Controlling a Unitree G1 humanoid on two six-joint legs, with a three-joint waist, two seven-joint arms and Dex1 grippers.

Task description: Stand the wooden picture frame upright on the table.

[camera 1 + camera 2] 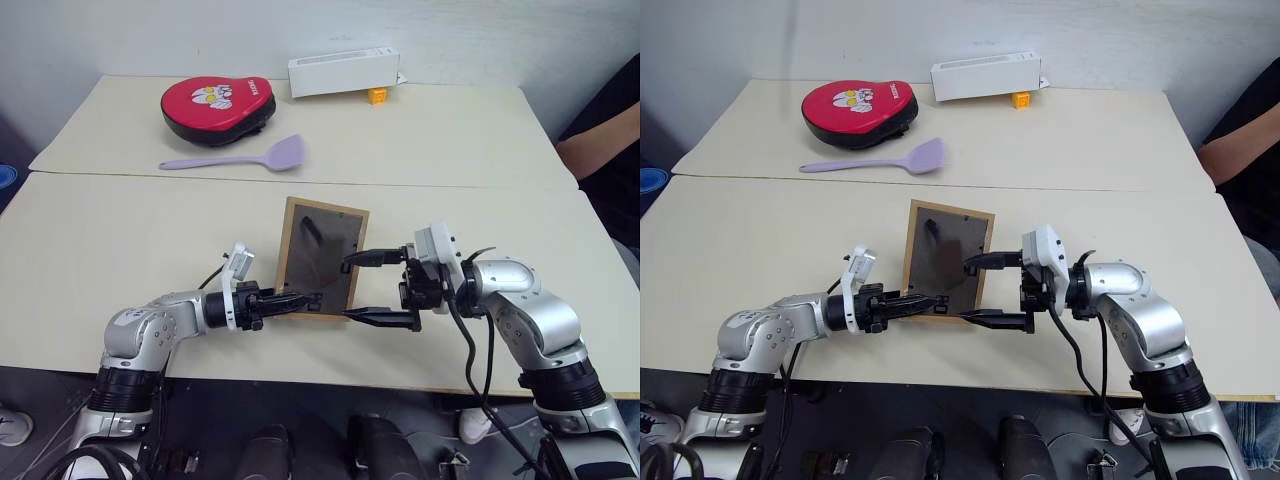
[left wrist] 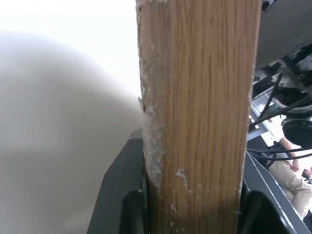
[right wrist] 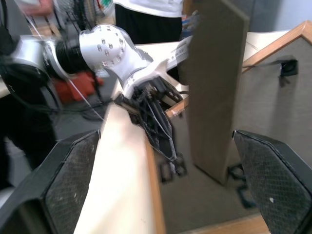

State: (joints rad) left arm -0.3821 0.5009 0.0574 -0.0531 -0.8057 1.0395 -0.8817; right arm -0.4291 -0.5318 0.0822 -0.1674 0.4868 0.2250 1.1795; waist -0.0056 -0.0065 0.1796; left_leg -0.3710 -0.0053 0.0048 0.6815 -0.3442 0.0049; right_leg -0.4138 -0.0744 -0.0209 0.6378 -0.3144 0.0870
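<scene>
Grainy light-wood picture frame pinched by left hand; right hand spread.

One frame is held in the left gripper; one spatula and one red pad are sitting on the table. One white box and one small orange block are lying at the far edge. Two grippers, left and right, are showing.

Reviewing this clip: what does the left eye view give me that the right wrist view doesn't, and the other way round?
Left eye view: the whole table, with a red pad, purple spatula and white box at its far end. Right wrist view: the fold-out stand swung out from the dark back of the wooden picture frame, between the fingers of the open right hand. Both: the frame, its back toward the robot, its edge clamped in the left hand.
</scene>
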